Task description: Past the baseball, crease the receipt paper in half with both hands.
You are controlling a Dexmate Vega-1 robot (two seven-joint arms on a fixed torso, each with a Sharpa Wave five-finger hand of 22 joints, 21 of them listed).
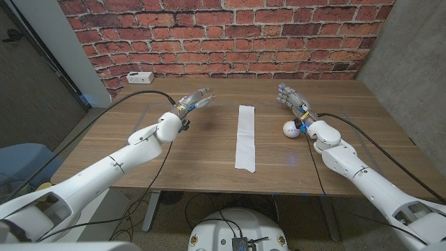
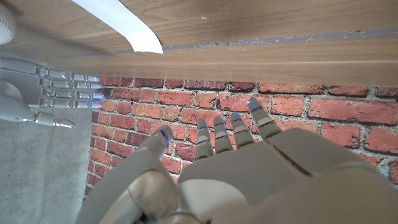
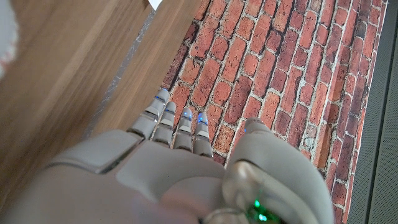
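Note:
A long white strip of receipt paper (image 1: 245,137) lies lengthwise on the middle of the wooden table (image 1: 209,150); its end (image 2: 127,23) also shows in the left wrist view. The white baseball (image 1: 290,128) sits just to the paper's right, and its edge (image 2: 4,22) appears in the left wrist view too. My left hand (image 1: 192,104) hovers left of the paper's far end, fingers (image 2: 231,127) stretched out and apart, holding nothing. My right hand (image 1: 293,100) hangs just beyond the baseball, right of the paper, fingers (image 3: 175,121) straight, empty. That right hand (image 2: 43,87) is also in the left wrist view.
A small white box (image 1: 140,77) stands at the table's far left corner. A red brick wall (image 1: 230,35) runs right behind the far edge. Black cables trail off each arm over the table's sides.

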